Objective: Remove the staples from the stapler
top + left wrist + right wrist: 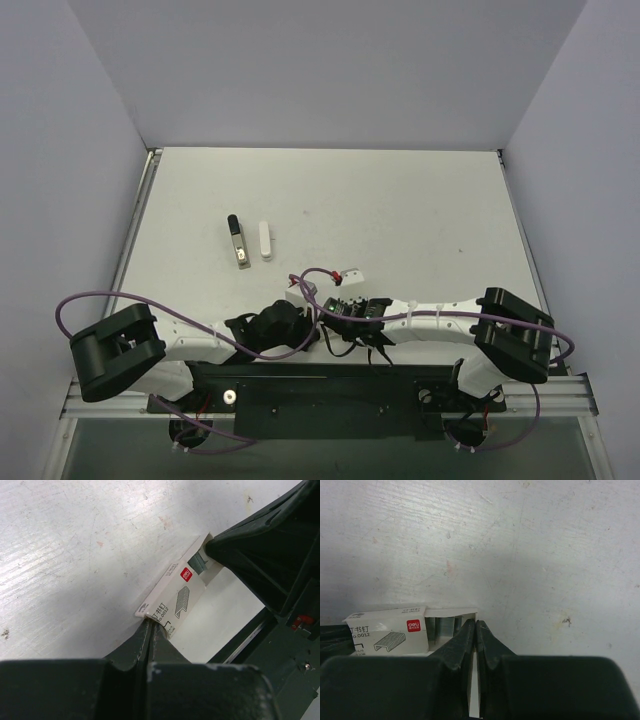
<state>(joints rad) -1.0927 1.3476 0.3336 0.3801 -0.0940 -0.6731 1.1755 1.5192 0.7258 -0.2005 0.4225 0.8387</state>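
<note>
Top view down on whole table, wrist views close, low (both share staple box)

I see the surface as matt white, scuffed and finely scratched. The staple box is thin printed card, the boxed staples dull grey metal. The stapler pairs smooth white plastic with black-and-silver metal.

A scuffed white worktop is carrying a stapler, its white bar lying just beside it, and an open staple box sitting near the arms.
</note>
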